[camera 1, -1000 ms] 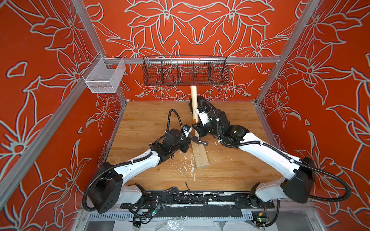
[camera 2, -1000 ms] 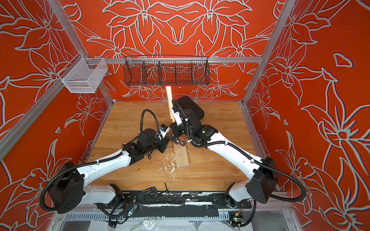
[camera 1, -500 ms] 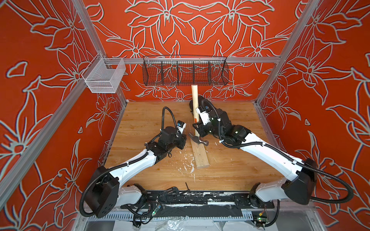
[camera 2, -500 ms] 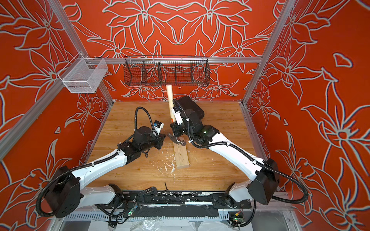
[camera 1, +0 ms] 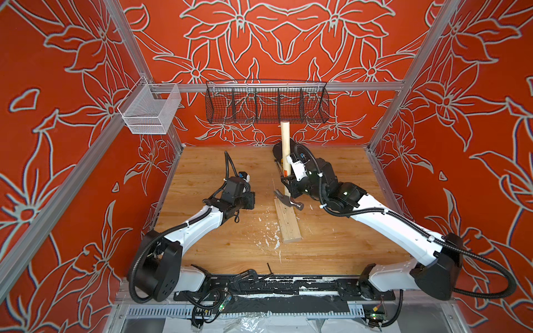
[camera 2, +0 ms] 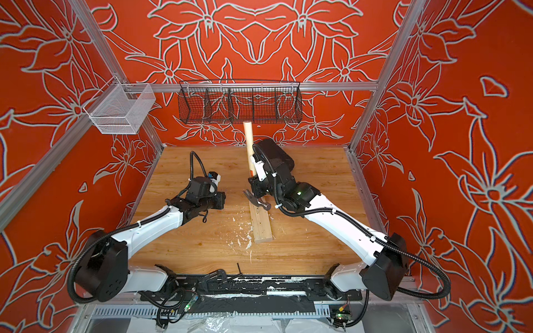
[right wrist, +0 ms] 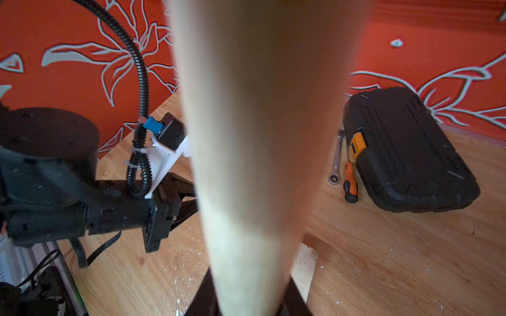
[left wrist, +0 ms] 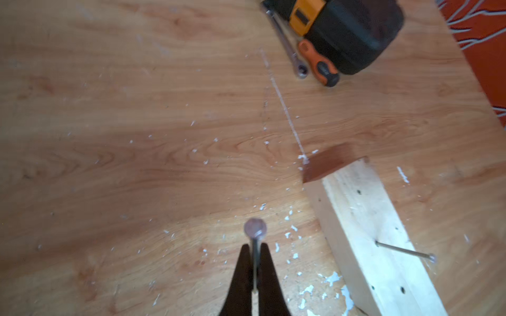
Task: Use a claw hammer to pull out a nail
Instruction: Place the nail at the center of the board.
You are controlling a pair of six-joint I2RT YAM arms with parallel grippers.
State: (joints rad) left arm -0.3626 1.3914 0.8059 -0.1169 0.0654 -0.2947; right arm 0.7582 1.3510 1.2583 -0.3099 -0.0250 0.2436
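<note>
The claw hammer [camera 1: 285, 150] stands upright, its pale handle pointing up and its grey head [camera 1: 290, 201] held above the far end of a pale wood block [camera 1: 289, 226]. My right gripper [camera 1: 288, 184] is shut on the lower handle, which fills the right wrist view [right wrist: 254, 164]. My left gripper [left wrist: 255, 247] is shut on a nail [left wrist: 255, 228], its round head poking out past the fingertips. In both top views that gripper [camera 2: 222, 200] hangs over the table left of the block. A second nail [left wrist: 402, 250] sticks out of the block [left wrist: 377, 232].
A black tool case [right wrist: 405, 153], an orange-and-black screwdriver [left wrist: 317, 63] and a ratchet wrench [left wrist: 287, 46] lie at the back of the table. A black wire basket [camera 1: 266, 105] and a white mesh basket [camera 1: 150, 111] hang on the rails. White chips litter the table near the block.
My left arm has drawn back to the left, away from the hammer head and the block. The right arm and the hammer have stayed almost still.
</note>
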